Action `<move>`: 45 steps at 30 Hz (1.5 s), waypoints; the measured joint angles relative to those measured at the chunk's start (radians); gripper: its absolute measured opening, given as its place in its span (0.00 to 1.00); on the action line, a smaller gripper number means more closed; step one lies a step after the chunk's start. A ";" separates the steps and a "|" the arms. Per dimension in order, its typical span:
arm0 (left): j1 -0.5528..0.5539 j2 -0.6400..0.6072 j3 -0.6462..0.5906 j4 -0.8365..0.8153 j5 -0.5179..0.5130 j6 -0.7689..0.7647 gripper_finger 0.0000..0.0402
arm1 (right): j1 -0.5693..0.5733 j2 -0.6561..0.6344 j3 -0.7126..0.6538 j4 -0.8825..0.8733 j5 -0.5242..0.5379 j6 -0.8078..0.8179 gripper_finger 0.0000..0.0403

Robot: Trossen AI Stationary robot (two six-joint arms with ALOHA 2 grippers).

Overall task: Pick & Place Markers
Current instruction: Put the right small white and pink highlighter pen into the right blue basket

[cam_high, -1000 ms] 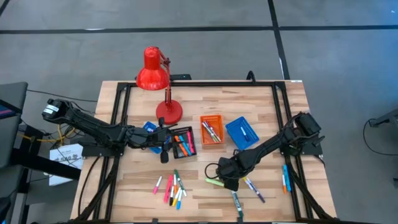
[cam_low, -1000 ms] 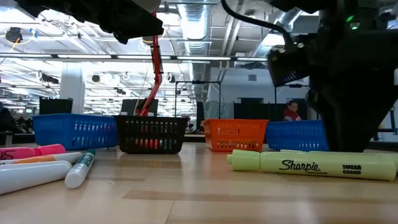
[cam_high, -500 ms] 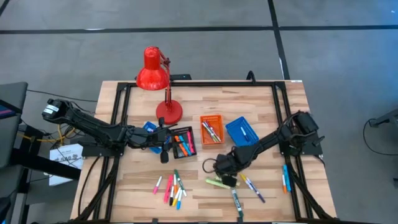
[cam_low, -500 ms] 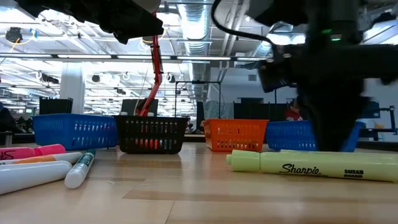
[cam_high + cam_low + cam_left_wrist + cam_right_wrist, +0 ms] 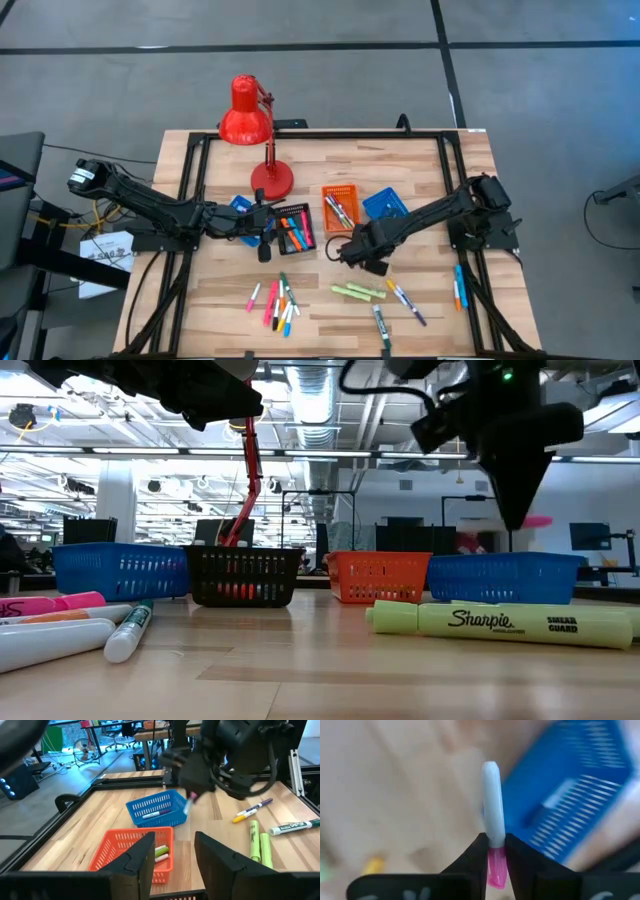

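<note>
My right gripper (image 5: pixel 352 250) hangs above the table between the orange tray (image 5: pixel 340 208) and the loose markers, shut on a white marker with a pink cap (image 5: pixel 491 805). The same marker (image 5: pixel 189 804) also shows in the left wrist view. More markers lie flat on the wood: a coloured bunch (image 5: pixel 278 302), two yellow-green highlighters (image 5: pixel 357 292) and a few others (image 5: pixel 406 300). My left gripper (image 5: pixel 175 855) stands open and holds nothing, over the black tray (image 5: pixel 294 228). My right gripper pinches the marker between its two fingers where the white barrel meets the pink cap (image 5: pixel 493 844). The fingers come from above, pointing down, and lie across the marker. The marker is lifted clear of the table, and its pink end (image 5: pixel 537 520) sticks out beside the fingertips.
A blue tray (image 5: pixel 388 212) with a marker in it stands right of the orange one, and another blue tray (image 5: pixel 240 205) lies under my left arm. The red desk lamp (image 5: pixel 250 130) stands at the far left. More markers (image 5: pixel 459 287) lie by the right rail.
My right gripper has risen from the table beside the highlighters and gone toward the far edge and a little left, toward the orange tray. The pink-capped marker has come up with it and now hangs clear of the table.
</note>
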 joint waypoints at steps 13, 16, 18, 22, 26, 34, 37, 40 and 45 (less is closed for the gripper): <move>0.000 0.000 0.000 0.000 0.000 0.000 0.34 | -0.184 -0.329 -0.269 0.110 0.118 0.079 0.11; 0.000 0.000 0.000 0.001 0.000 0.000 0.34 | -0.234 -0.389 -0.374 0.283 0.086 0.074 0.11; 0.000 0.000 0.000 0.001 0.000 0.000 0.34 | -0.261 -0.400 -0.422 0.340 0.067 0.055 0.10; 0.000 -0.003 0.000 0.004 0.000 0.000 0.34 | -0.301 -0.377 -0.464 0.341 0.069 0.052 0.11; 0.000 -0.004 0.000 0.008 0.000 0.000 0.34 | -0.327 -0.337 -0.472 0.350 0.071 0.044 0.14; 0.000 -0.004 0.000 0.010 0.000 0.000 0.34 | -0.364 -0.261 -0.472 0.395 0.041 0.025 0.16; 0.000 -0.004 0.000 0.014 0.000 0.000 0.34 | -0.378 -0.241 -0.472 0.394 -0.005 0.025 0.16; 0.000 -0.004 0.000 0.016 0.000 0.000 0.34 | -0.384 -0.232 -0.470 0.393 -0.029 0.000 0.16; 0.000 -0.004 0.000 0.022 0.000 0.000 0.34 | -0.372 -0.238 -0.450 0.382 -0.040 -0.004 0.16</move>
